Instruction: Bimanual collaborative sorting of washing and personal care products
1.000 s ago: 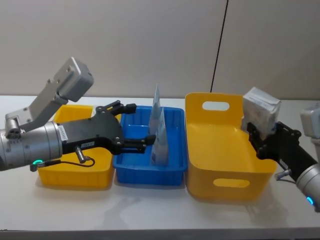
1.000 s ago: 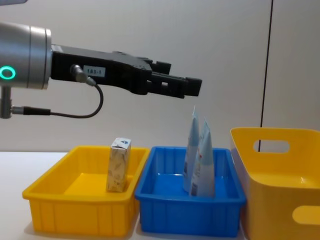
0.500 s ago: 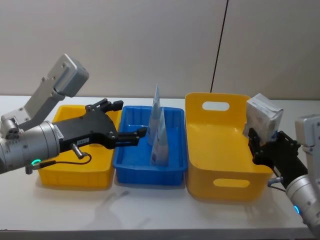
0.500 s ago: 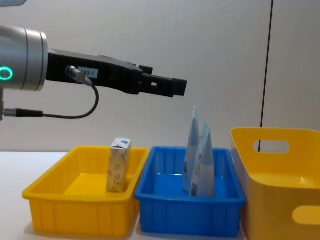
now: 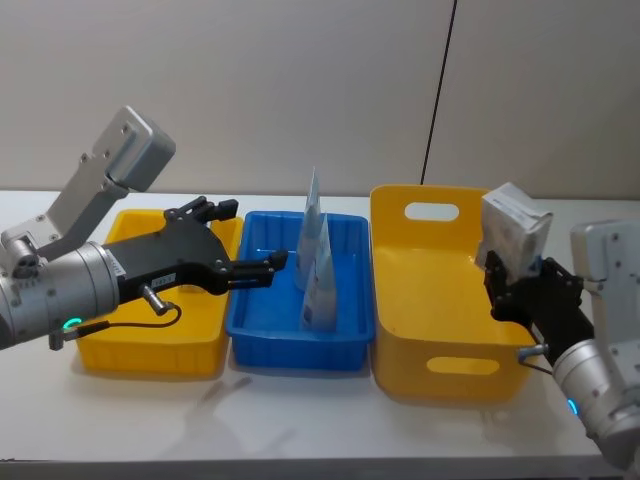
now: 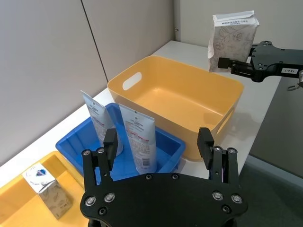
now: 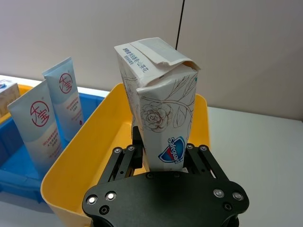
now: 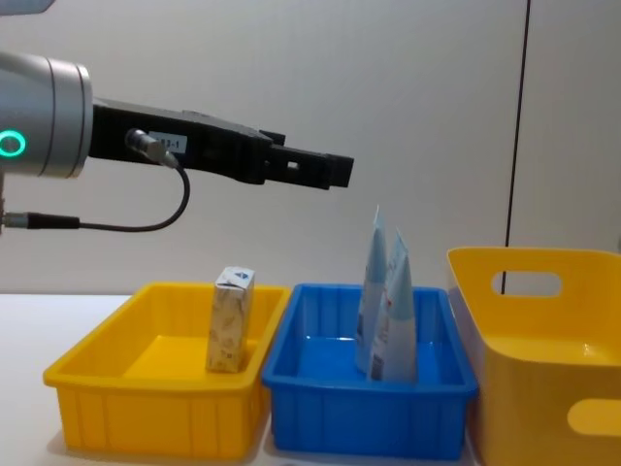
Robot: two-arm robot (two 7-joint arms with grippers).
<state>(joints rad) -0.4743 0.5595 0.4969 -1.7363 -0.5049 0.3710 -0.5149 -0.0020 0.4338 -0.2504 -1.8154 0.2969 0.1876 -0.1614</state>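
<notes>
Two trays and one deep bin stand in a row on the surface. Yellow tray: one small beige gable-top pack, upright, with a blue mark on top. Left hand: empty, fingers spread wide, hovering above the blue tray. In that tray, two pale-blue squeeze tubes stand upright, close together, each with a red round emblem. Yellow handled bin. Right hand: clamped low on a larger gable-top pack, pale, with line-drawn flowers, a blue logo and a creased top, held upright over the bin's right rim. A release into the bin looks likely; keep the pack upright and bring it left, clear of the rim, before the fingers open.
</notes>
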